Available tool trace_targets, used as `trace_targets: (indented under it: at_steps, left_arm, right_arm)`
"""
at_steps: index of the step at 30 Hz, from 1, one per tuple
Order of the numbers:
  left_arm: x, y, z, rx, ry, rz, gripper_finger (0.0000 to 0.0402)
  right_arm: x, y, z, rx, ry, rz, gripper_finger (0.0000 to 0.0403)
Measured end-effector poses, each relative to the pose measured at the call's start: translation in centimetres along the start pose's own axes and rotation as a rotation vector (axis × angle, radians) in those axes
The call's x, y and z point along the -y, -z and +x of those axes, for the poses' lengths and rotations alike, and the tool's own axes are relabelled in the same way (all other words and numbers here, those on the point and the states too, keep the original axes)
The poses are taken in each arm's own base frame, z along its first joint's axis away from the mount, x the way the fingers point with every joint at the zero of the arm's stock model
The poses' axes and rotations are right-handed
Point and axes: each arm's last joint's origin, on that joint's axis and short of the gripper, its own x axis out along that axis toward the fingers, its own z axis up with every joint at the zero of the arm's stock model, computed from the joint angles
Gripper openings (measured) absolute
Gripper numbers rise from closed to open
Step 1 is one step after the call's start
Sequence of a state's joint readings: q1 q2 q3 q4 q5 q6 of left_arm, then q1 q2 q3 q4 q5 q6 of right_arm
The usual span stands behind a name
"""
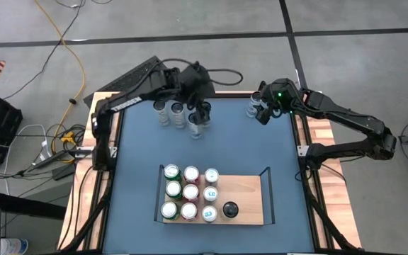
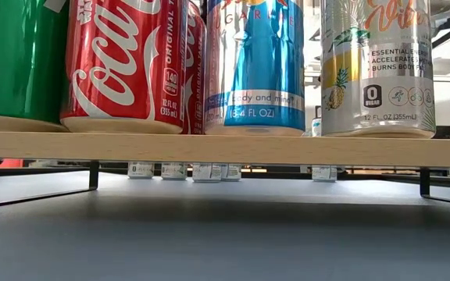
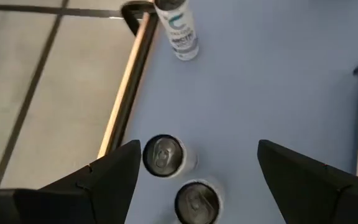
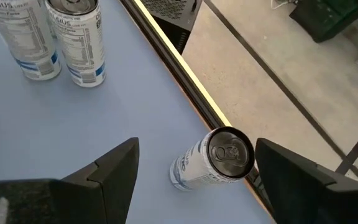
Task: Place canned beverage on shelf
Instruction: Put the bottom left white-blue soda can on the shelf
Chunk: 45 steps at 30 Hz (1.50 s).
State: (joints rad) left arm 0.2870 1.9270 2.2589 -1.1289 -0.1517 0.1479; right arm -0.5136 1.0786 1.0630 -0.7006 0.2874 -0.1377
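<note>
High view: we note the left gripper [image 1: 198, 113] at the far side of the blue table [image 1: 140, 152], hanging over a loose cluster of silver cans [image 1: 178, 116] standing upright near the far edge. In the left wrist view its two dark fingers [image 3: 114, 174] stand wide apart, with two can tops [image 3: 163, 155] visible between and below them; we see no contact with either can, and nothing is held. A third can [image 3: 180, 30] stands farther off near the table's edge in that view.

We note the right gripper [image 1: 263, 112] near the far right corner of the table, beside a single silver can [image 1: 252, 106]. In the right wrist view its fingers [image 4: 114, 171] are likewise spread wide, and that can [image 4: 213, 160] stands between them, close to the table's edge; we cannot tell whether either finger touches it, and it is not clamped.

The shelf [image 1: 246, 191], a light-wood board with black rails at its short ends, sits at the near middle of the table, well apart from both grippers. We count nine cans on its left part in three rows of three [image 1: 190, 193], plus one dark-topped can [image 1: 230, 210] just beside them; the right part of the board is bare wood.

Low view: the shelf board [image 2: 225, 148] carries a green can [image 2: 14, 58], a red cola can [image 2: 127, 62], a blue-and-silver can [image 2: 255, 62] and a silver can with a pineapple print [image 2: 377, 66]. Under the board, the bases of the far cans [image 2: 194, 170] show in a row.
</note>
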Motion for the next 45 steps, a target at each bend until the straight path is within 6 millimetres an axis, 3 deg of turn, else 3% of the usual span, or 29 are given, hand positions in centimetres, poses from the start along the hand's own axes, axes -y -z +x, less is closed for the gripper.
trace_targets:
  at_steps: [13, 28, 35, 41, 45]
  left_arm:
    - [-1.9, 5.0, 6.7, -0.12, 0.226, 0.185, 0.0309]
    - [-3.7, 8.8, 9.1, -0.199, 0.356, 0.266, 0.0301]
    - [-3.9, 9.0, 7.0, -0.178, 0.346, 0.263, 0.0289]
    - [-5.8, 8.8, 2.9, -0.136, 0.235, 0.176, 0.0288]
    - [-6.5, 9.0, 1.2, -0.111, 0.236, 0.168, 0.0288]
  right_arm:
    - [1.3, -0.1, 0.3, 0.015, 0.049, 0.034, 0.0306]
    - [3.5, -0.1, 0.9, 0.038, 0.132, 0.196, 0.0306]
    - [3.9, 0.0, 0.9, 0.035, 0.146, 0.22, 0.0306]
    - [3.9, 0.0, 0.9, 0.04, 0.147, 0.221, 0.0306]
    - [4.0, -0.1, 0.9, 0.045, 0.148, 0.222, 0.0306]
